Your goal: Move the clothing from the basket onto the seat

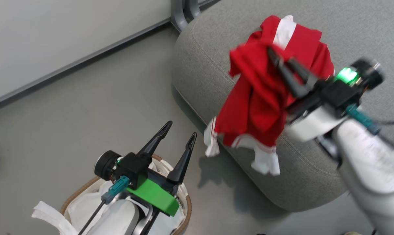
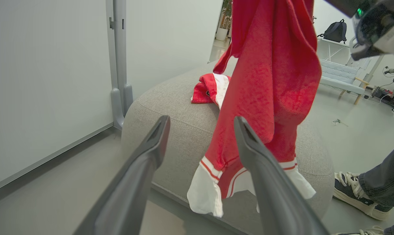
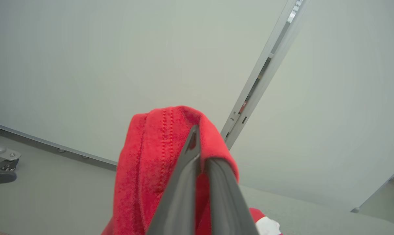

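Observation:
A red garment with white trim [image 1: 255, 107] hangs from my right gripper [image 1: 278, 55], which is shut on its upper fold above the near edge of the grey seat [image 1: 210, 49]. The hem dangles past the seat's front [image 2: 171, 111]. The right wrist view shows that gripper [image 3: 197, 137] pinching the red cloth [image 3: 144, 169]. A second red and white garment [image 1: 291, 32] lies on the seat behind it [image 2: 210, 89]. My left gripper [image 1: 181, 129] is open and holds nothing, above the basket [image 1: 79, 192] with its white liner [image 1: 50, 212]. Its spread fingers [image 2: 144, 156] point toward the seat.
A pale wall with a grey post foot [image 1: 184, 13] stands behind the seat. A person's shoe [image 2: 353, 192] and dark trouser leg [image 2: 386, 176] are on the floor to the seat's right. A bench [image 2: 340, 78] and backpack [image 2: 336, 31] lie farther off.

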